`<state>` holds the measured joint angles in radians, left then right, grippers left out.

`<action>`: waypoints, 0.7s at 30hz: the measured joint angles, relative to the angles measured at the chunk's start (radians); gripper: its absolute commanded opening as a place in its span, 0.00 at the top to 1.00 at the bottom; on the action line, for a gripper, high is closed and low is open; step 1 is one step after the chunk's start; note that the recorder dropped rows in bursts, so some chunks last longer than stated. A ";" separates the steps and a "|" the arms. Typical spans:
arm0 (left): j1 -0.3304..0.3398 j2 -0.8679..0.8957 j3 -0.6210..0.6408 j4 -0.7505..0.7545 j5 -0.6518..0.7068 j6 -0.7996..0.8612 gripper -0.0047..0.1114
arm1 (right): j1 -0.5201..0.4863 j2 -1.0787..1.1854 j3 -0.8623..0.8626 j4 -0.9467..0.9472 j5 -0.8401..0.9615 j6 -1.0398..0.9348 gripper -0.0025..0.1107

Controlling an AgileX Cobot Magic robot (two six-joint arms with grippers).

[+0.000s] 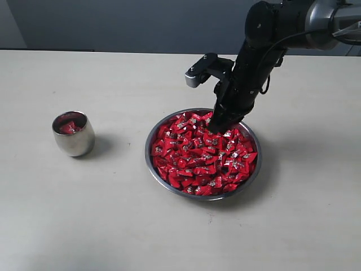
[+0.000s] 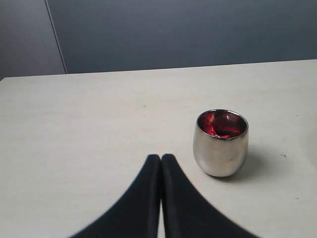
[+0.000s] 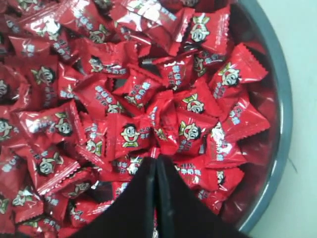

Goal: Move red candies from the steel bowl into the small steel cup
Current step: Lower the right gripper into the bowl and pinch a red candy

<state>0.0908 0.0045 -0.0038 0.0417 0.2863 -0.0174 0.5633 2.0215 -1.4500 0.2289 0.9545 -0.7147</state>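
The steel bowl (image 1: 148,152) sits right of the table's middle, heaped with red candies (image 1: 197,158). My right gripper (image 1: 216,129) reaches down over the bowl's far side. In the right wrist view its black fingers meet at the tips (image 3: 157,158), holding nothing, above the pile; the bowl's rim (image 3: 285,124) curves past. The small steel cup (image 1: 74,139) stands upright to the left with red candies (image 2: 217,126) inside. My left gripper (image 2: 161,158) is shut and empty over bare table, a short way from the cup (image 2: 220,151).
The pale tabletop (image 1: 113,226) spreads around the bowl and cup. A grey wall (image 1: 141,22) runs behind the table's far edge. The right arm (image 1: 254,56) slants in from the upper right, above the bowl.
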 measured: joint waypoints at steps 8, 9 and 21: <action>0.000 0.000 0.000 0.000 0.000 0.000 0.96 | 0.000 0.000 0.000 0.007 -0.040 -0.041 0.89; 0.000 0.000 0.000 0.000 0.000 0.000 0.96 | 0.000 0.000 0.000 0.007 -0.032 -0.043 0.85; 0.000 0.000 0.000 0.000 0.000 0.000 0.96 | 0.000 0.000 0.000 0.007 -0.027 -0.093 0.63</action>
<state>0.0908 0.0045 -0.0038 0.0417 0.2863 -0.0174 0.5633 2.0215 -1.4500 0.2363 0.9279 -0.8080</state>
